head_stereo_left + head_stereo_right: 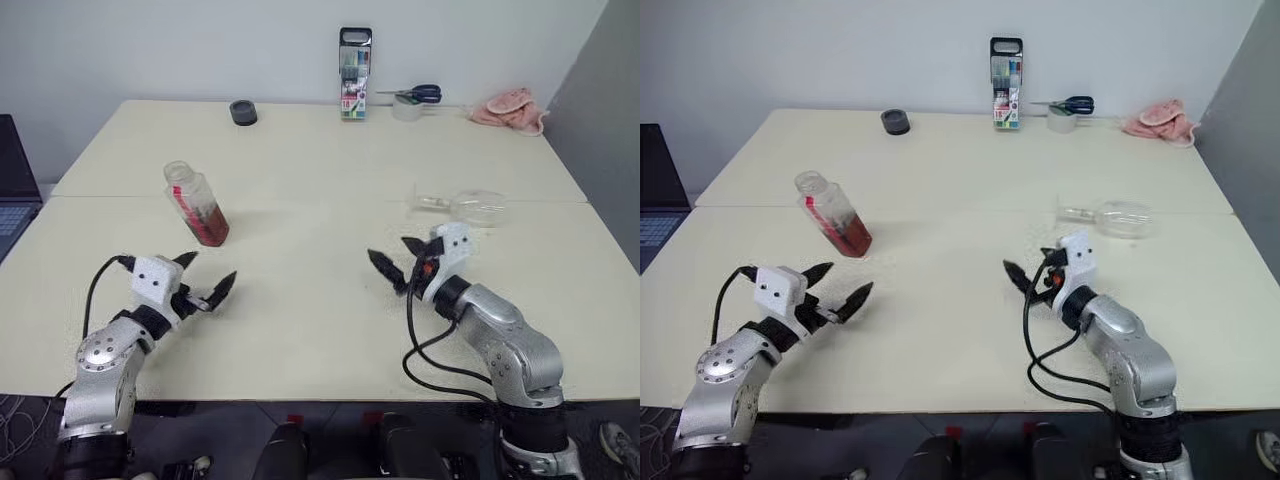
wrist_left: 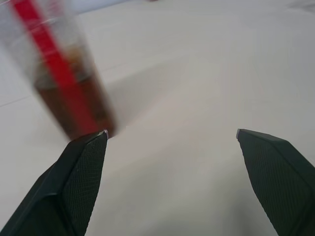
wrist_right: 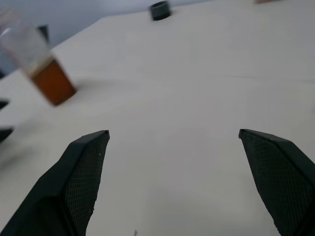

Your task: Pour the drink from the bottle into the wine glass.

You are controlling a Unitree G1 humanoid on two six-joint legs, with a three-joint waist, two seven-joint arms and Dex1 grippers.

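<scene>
The bottle [image 1: 196, 203], clear with a red label stripe, stands on the table at the left. The reddish-brown drink [image 1: 212, 227] fills its lower part. My left gripper [image 1: 207, 272] is open just in front of the bottle, not touching it; in the left wrist view the bottle [image 2: 59, 83] rises past one fingertip. The wine glass [image 1: 478, 208] lies on its side at the right, its foot towards the table's middle. My right gripper [image 1: 390, 250] hovers open in front of the glass and left of it, holding nothing. It points across the table towards the black round lid.
Along the far edge stand a tall marker-pen case [image 1: 355, 73], a black round lid [image 1: 243, 112], scissors on a small cup [image 1: 414, 98] and a pink cloth [image 1: 510, 108]. A laptop [image 1: 14, 190] sits off the left edge. Bare table [image 1: 310, 250] lies between the grippers.
</scene>
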